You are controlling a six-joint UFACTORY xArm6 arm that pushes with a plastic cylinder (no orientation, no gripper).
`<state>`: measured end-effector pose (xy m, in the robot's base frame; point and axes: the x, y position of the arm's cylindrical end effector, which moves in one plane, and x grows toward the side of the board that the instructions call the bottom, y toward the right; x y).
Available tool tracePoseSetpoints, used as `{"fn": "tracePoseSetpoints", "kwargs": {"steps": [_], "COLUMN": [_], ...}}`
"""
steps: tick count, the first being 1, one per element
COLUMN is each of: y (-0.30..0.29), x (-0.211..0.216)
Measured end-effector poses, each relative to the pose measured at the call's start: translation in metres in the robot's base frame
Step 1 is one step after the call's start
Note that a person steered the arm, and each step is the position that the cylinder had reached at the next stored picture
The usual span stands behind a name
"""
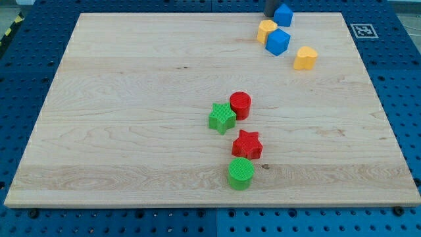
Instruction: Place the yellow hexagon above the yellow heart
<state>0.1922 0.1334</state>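
Observation:
The yellow hexagon (266,30) lies near the view's top right, touching a blue cube (278,41) at its lower right. The yellow heart (304,58) lies lower and to the right of them, apart from the cube. My tip (270,14) is the dark rod end at the view's top edge, just above the yellow hexagon and right beside a second blue block (283,14) on its right. Most of the rod is cut off by the view's top.
A green star (222,118) and a red cylinder (241,105) sit together at the board's middle. A red star (247,145) and a green cylinder (241,173) lie below them. A marker tag (362,30) sits past the board's top right corner.

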Motion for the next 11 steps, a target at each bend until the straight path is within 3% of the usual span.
{"fn": "tracePoseSetpoints", "kwargs": {"steps": [3,5,8,11], "y": [-0.019,-0.056,-0.057,-0.055], "x": [0.001,0.024,0.090,0.068]}}
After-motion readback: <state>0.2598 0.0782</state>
